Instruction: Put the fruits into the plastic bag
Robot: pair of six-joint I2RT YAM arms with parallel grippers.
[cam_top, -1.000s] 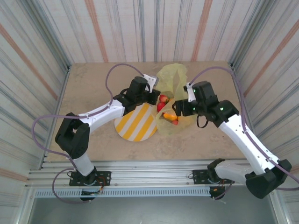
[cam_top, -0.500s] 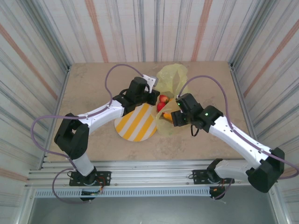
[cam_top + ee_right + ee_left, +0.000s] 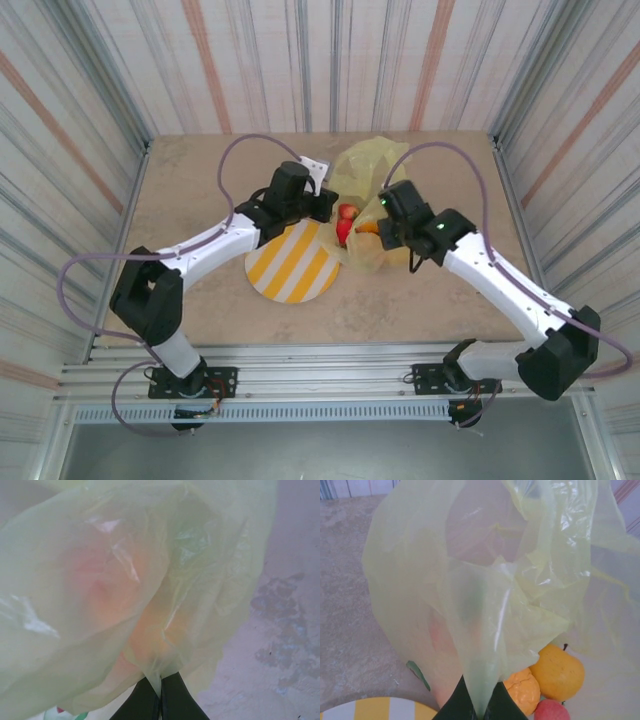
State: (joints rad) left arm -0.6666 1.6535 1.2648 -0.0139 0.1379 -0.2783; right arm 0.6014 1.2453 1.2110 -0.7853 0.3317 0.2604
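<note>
The thin, crinkly, translucent yellow-green plastic bag (image 3: 368, 165) was bunched mid-table, at 1 o'clock from the round striped plate (image 3: 290, 268). Glossy, rounded fruits (image 3: 558, 672) were seen at its mouth. One fold of film was pinched by the left gripper (image 3: 475, 706) from 9 o'clock and another by the right gripper (image 3: 161, 694) from 3 o'clock, with both arms stretched inward. Bare stone-look tabletop (image 3: 200, 180) was seen all around.
</note>
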